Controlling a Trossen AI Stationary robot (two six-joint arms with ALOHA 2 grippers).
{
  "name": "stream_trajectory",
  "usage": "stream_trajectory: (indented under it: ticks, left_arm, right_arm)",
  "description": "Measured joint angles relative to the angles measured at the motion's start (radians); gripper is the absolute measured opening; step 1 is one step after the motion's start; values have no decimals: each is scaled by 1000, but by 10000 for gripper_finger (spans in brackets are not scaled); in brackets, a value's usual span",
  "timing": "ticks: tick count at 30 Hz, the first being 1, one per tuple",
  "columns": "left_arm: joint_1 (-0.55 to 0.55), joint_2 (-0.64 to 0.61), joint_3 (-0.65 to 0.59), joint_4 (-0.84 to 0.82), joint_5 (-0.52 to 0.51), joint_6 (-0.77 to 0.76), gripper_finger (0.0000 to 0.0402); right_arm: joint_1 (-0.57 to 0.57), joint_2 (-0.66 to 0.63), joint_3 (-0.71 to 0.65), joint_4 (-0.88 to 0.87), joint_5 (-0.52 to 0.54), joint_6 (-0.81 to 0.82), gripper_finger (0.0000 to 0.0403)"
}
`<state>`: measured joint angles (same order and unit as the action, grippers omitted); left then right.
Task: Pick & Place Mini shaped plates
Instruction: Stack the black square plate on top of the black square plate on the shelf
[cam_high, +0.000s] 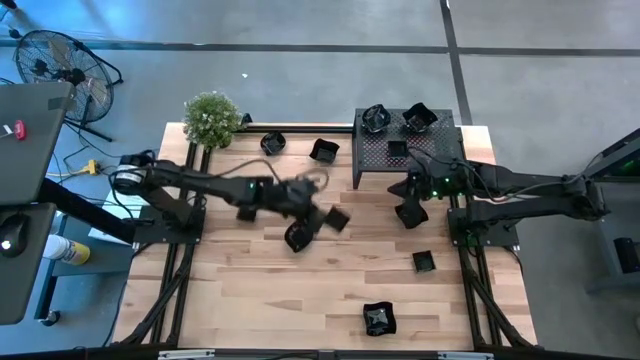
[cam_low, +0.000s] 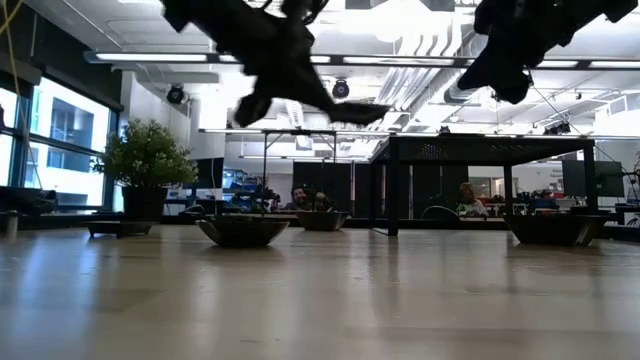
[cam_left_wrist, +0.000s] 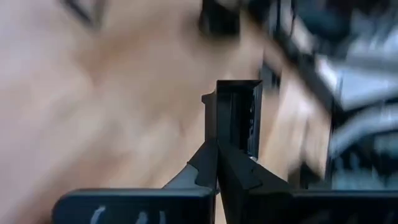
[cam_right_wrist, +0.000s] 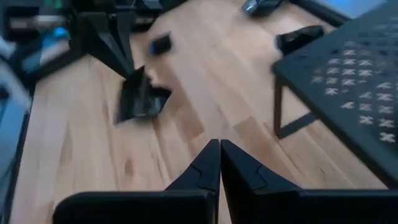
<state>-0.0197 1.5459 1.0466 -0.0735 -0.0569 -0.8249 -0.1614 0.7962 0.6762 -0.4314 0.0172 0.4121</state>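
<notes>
My left gripper (cam_high: 322, 215) hangs over the middle of the table, shut on a small square black mini plate (cam_left_wrist: 239, 118). In the low view that plate (cam_low: 352, 112) is high above the tabletop. My right gripper (cam_right_wrist: 219, 146) is shut and holds nothing; it hovers just in front of the black perforated stand (cam_high: 405, 160). Other mini plates rest on their bases on the wood: one (cam_high: 297, 237) under my left gripper, two (cam_high: 272, 143) (cam_high: 324, 150) near the far edge, and two (cam_high: 423, 262) at the right. Three more sit on the stand, among them one (cam_high: 375, 118). My left gripper pinches the square plate by one rim (cam_left_wrist: 227, 144) between its two fingers. The fingers slant down from the table's left side. The plate juts out past the fingertips and is lifted clear of the table.
A green plant (cam_high: 212, 118) stands at the far left corner. Another mini plate (cam_high: 378, 318) lies near the front edge. The stand's legs (cam_right_wrist: 280, 118) rise close to my right gripper. Bare wood lies at the near left.
</notes>
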Motion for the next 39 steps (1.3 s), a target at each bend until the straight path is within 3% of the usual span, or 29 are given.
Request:
stream_trajectory:
  ticks: [6,10,18,22,29,34,39]
  left_arm:
    - [119,0,0,244,-87,68,0]
    - [147,0,0,342,-107,100,0]
    - [145,0,0,370,-105,185,0]
    - [145,0,0,370,-77,225,0]
    - [179,0,0,377,12,216,2]
    - [223,0,0,377,91,166,30]
    - [260,-31,-1,383,119,166,86]
  right_arm:
    - [30,45,9,164,151,181,15]
    - [33,130,39,285,185,313,42]
    - [33,286,85,407,240,401,101]
    - [33,321,90,422,259,433,87]
    - [33,317,90,434,273,425,14]
    - [21,303,90,435,256,422,28]
    - [-62,247,91,426,151,417,32]
